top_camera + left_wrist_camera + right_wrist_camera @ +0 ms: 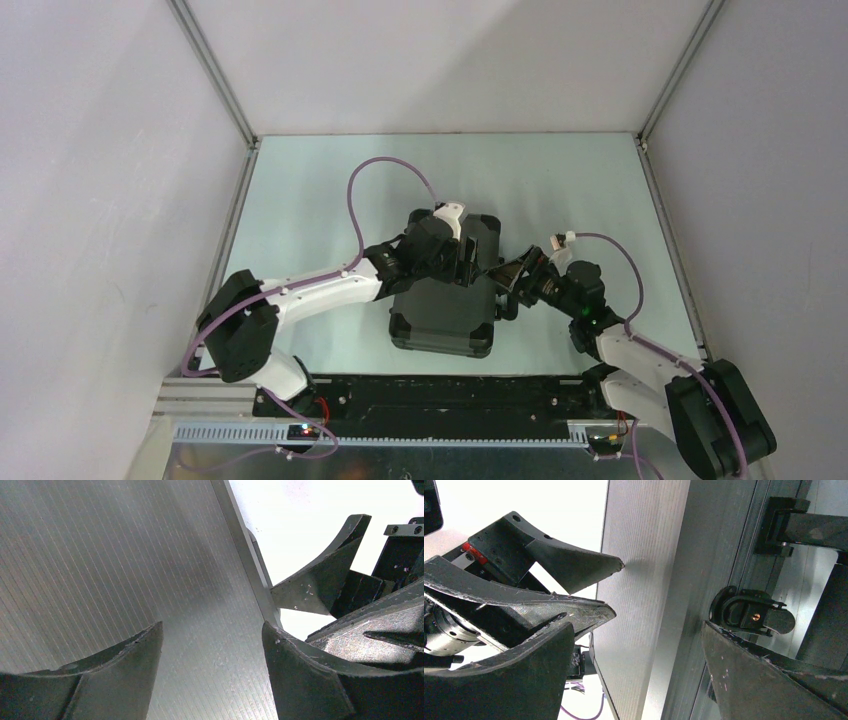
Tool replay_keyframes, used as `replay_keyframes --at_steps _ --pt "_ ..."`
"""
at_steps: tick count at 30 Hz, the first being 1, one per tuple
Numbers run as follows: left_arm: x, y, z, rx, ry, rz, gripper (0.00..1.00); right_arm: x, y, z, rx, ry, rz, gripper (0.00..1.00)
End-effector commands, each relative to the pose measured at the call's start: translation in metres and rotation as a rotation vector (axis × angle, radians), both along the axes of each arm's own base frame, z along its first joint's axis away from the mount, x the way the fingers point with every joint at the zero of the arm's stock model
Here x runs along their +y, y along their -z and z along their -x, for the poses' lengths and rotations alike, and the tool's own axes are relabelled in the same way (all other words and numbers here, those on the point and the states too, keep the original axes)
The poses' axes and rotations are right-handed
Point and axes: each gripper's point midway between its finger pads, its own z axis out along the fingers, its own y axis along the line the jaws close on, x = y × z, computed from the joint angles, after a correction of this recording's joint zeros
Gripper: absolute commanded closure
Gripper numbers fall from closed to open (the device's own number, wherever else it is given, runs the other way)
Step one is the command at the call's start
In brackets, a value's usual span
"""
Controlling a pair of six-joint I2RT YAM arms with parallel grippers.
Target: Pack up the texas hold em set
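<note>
The texas hold em set shows only as a black hard briefcase [443,318], lying flat and shut in the middle of the table. Its ribbed lid [125,565] fills the left wrist view. My left gripper [468,262] hovers low over the lid's right edge, open, nothing between its fingers [135,670]. My right gripper [512,275] comes in from the right, open, its jaws wide on either side of the case's right side wall [659,605]. One of its fingertips [764,680] sits just under a black latch [751,612]. The two grippers' fingertips nearly meet.
Pale green table top [320,190] with white walls on three sides. Purple cables [372,170] loop over both arms. A black rail [450,395] runs along the near edge between the arm bases. A black bracket on the case's side [791,527] sits beyond the latch.
</note>
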Motion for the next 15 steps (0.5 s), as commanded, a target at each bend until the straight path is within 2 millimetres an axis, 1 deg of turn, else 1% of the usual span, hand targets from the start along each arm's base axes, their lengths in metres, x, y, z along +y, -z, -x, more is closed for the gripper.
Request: replay_keyframes --at_steps 1,4,7,8,9,10,11,13,15 --pt "0.035 0.072 0.046 0.222 0.028 -0.204 0.22 0.022 -0.051 0.016 -0.125 -0.139 -0.099 0.01" --pt "0.035 0.071 0.046 0.222 0.028 -0.204 0.22 0.011 -0.058 0.01 -0.154 -0.087 -0.073 0.01" --pt "0.036 0.072 0.046 0.221 0.027 -0.205 0.22 -0.005 -0.068 0.003 -0.198 -0.009 -0.009 0.01" --pt "0.036 0.072 0.046 0.22 0.026 -0.205 0.22 -0.01 -0.063 0.001 -0.191 0.011 0.024 0.01" --pt "0.036 0.071 0.046 0.221 0.026 -0.204 0.22 -0.016 -0.073 0.0 -0.225 0.039 0.027 0.01" --pt "0.036 0.072 0.046 0.222 0.026 -0.205 0.22 -0.021 -0.07 -0.002 -0.218 0.058 0.049 0.0" --pt "0.036 0.072 0.046 0.221 0.025 -0.204 0.22 -0.025 -0.074 -0.002 -0.232 0.077 0.051 0.0" --pt "0.036 0.072 0.046 0.222 0.026 -0.205 0.22 -0.036 -0.07 -0.007 -0.214 0.12 0.071 0.0" --pt "0.035 0.071 0.045 0.222 0.027 -0.202 0.22 -0.045 -0.058 -0.01 -0.163 0.164 0.102 0.01"
